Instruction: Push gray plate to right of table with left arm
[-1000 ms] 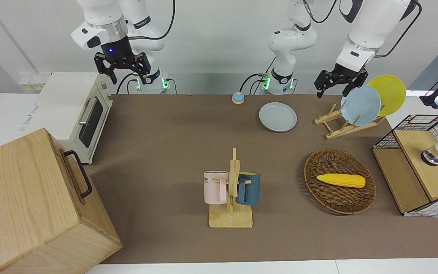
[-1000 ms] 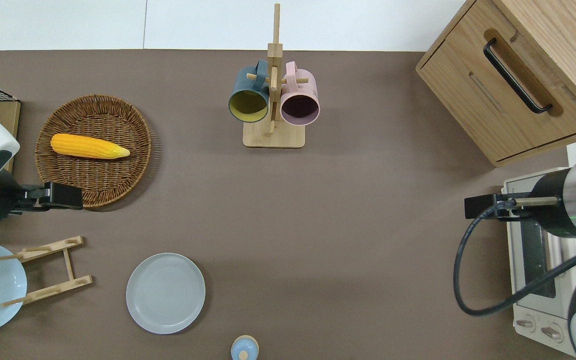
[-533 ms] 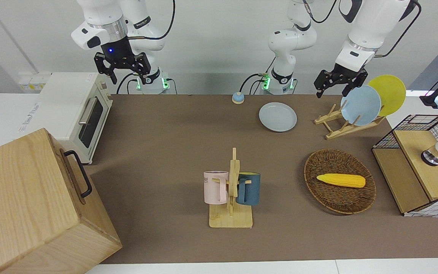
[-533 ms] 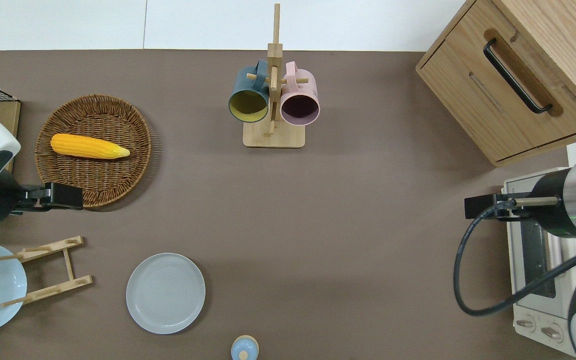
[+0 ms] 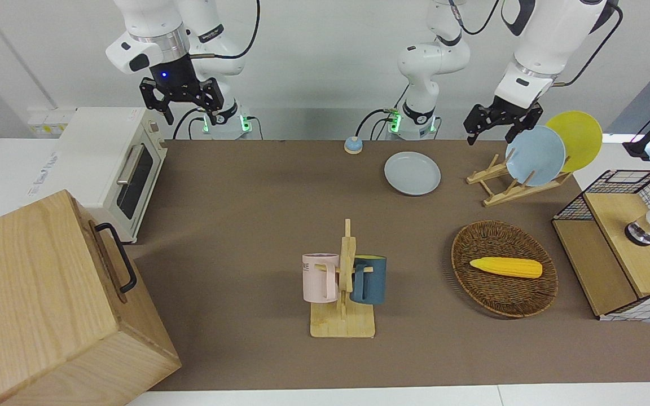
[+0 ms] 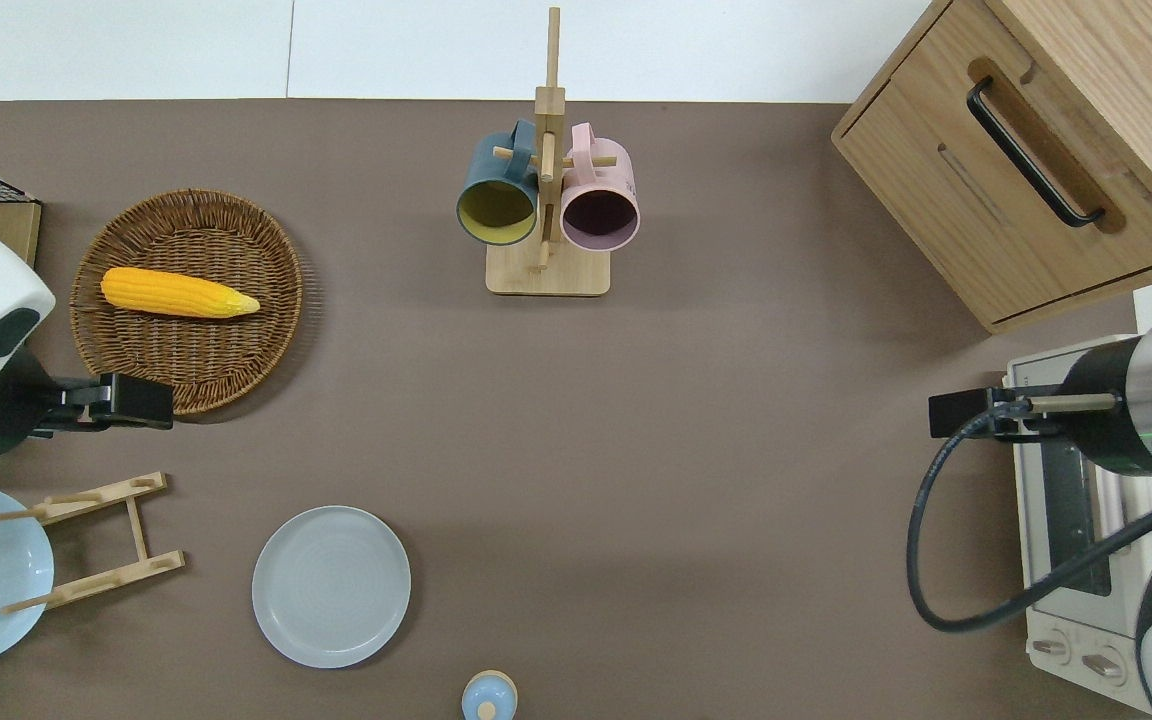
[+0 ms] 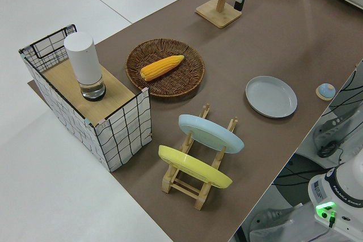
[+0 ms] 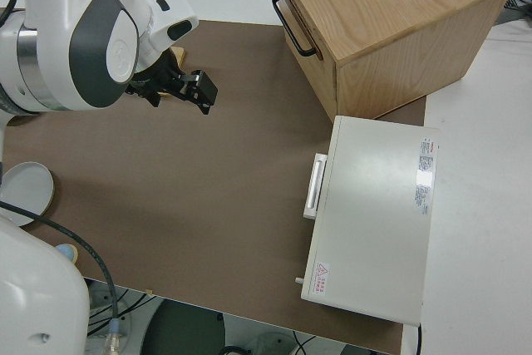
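Note:
The gray plate [image 5: 412,173] lies flat on the brown table [image 5: 246,214] close to the robots' edge, toward the left arm's end; it also shows in the overhead view [image 6: 331,585] and the left side view [image 7: 271,96]. My left gripper [image 5: 488,138] is open and empty, up in the air. In the overhead view the left gripper [image 6: 151,402] is over the table between the wicker basket and the plate rack, well apart from the gray plate. My right gripper [image 5: 189,115] is open and its arm is parked.
A wooden rack [image 5: 500,186] holds a sky-blue plate [image 5: 535,155] and a yellow plate [image 5: 579,138]. A wicker basket [image 5: 494,293] holds a corn cob [image 5: 505,267]. Also here are a mug tree [image 5: 345,282], a small blue knob [image 5: 353,145], a toaster oven [image 5: 116,163] and a wooden cabinet [image 5: 43,304].
My left gripper has stayed almost where it was. The gray plate and the right arm have not moved.

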Tool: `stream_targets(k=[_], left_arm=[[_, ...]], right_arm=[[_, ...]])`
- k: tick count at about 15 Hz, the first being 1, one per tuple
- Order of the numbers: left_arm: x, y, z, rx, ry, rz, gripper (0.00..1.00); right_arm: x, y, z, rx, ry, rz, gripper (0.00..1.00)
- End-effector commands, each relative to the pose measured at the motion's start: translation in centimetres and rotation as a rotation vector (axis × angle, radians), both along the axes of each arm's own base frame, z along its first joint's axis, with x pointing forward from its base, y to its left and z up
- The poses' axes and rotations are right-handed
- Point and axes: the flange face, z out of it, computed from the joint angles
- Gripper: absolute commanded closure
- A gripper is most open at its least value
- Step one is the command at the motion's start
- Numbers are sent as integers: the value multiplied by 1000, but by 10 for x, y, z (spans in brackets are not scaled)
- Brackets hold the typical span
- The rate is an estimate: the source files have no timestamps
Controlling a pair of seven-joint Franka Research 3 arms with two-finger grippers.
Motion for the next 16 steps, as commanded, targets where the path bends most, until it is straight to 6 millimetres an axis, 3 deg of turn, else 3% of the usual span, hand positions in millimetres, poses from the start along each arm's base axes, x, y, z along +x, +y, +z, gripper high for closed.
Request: stream_targets(k=[1, 8, 12, 16], left_arm=[[-25, -3, -18, 20, 48, -13, 7], [-69, 16, -94, -34, 96, 50, 7], [-109, 20, -142, -63, 75, 90, 7], [-119, 24, -167, -70, 62, 111, 11]], right_arm=[[-8, 0, 0, 9, 5, -20, 5], [-8, 0, 0, 9, 3, -22, 5], [-8, 0, 0, 9, 3, -22, 5], [-8, -1, 0, 9, 3, -22, 5]])
